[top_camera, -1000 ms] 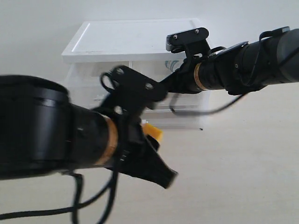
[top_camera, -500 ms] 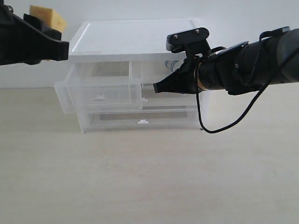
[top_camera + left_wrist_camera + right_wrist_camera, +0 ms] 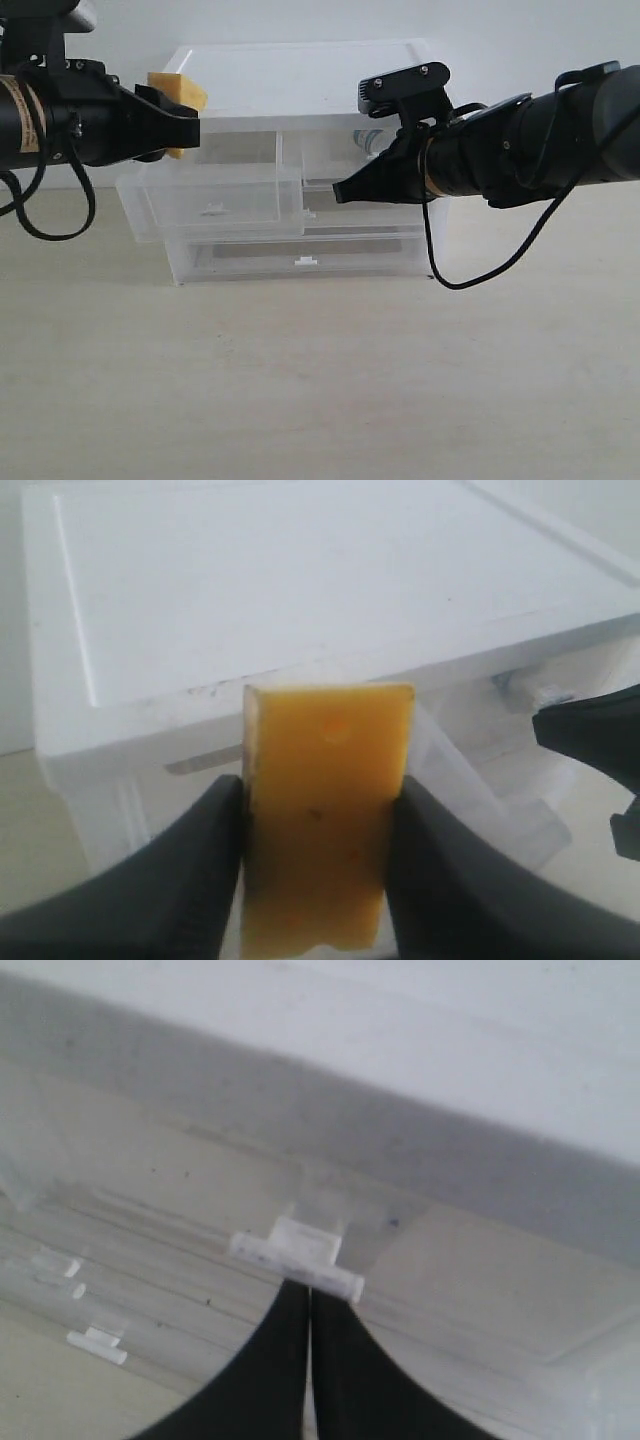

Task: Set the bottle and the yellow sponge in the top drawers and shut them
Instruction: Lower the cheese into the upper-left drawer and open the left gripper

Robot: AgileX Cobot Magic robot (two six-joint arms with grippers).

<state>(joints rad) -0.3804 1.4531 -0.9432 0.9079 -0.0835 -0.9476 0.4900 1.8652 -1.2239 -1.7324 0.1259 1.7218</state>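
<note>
At one cabinet (image 3: 300, 75), one yellow sponge (image 3: 325, 780) in left gripper (image 3: 315, 865), two top drawers (image 3: 215, 190)

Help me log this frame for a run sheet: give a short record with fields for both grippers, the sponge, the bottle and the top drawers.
left gripper: shut on the yellow sponge, held at the height of the cabinet top
left top drawer: pulled out, open
right gripper: shut, tips at the white handle of the right top drawer
bottle: label shows through the right top drawer
right top drawer: nearly in; fully shut cannot be told
</note>
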